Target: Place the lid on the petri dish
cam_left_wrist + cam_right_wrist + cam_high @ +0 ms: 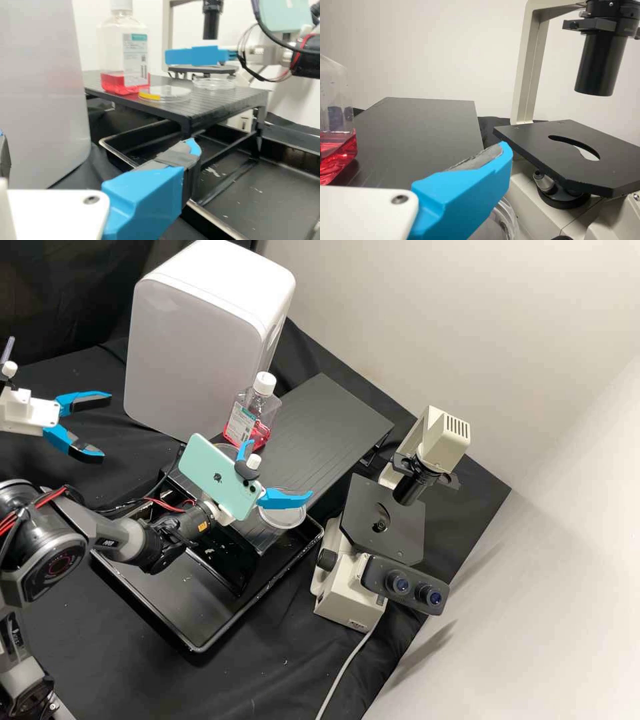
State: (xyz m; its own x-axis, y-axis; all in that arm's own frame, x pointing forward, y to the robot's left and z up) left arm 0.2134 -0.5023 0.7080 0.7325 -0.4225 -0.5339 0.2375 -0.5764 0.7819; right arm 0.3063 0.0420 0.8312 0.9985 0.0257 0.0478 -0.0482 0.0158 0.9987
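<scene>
- On the ribbed black platform (pixel 333 420), which stands over a black tray (pixel 200 613) on the table (pixel 267 667), two clear round petri shells are seen lying apart; which one is the lid cannot be told.
- Yellow-marked shell (pixel 165 93): laid flat on the platform just beside a flask of red liquid (pixel 252 415), which is capped in white and stands upright.
- Plain shell (pixel 285 515): laid flat near the platform's edge on the microscope's side, apart from the yellow-marked shell. Neither shell is stacked on the other.
- Right claw (pixel 281 467): held over the platform edge with its fingers spread wide and nothing gripped. One blue finger (pixel 200 54) is seen level above the plain shell, not touching it; a clear rim (pixel 506 222) is visible just below that finger in the right wrist view.
- Left claw (pixel 103 425): held released and empty above the table, near a white rounded housing (pixel 200 333) and well apart from both shells; its wrist view is directed towards the platform and tray.
- Microscope (pixel 387 533): set on the table just beside the tray, with its black stage (pixel 570 150) near the platform's edge.
</scene>
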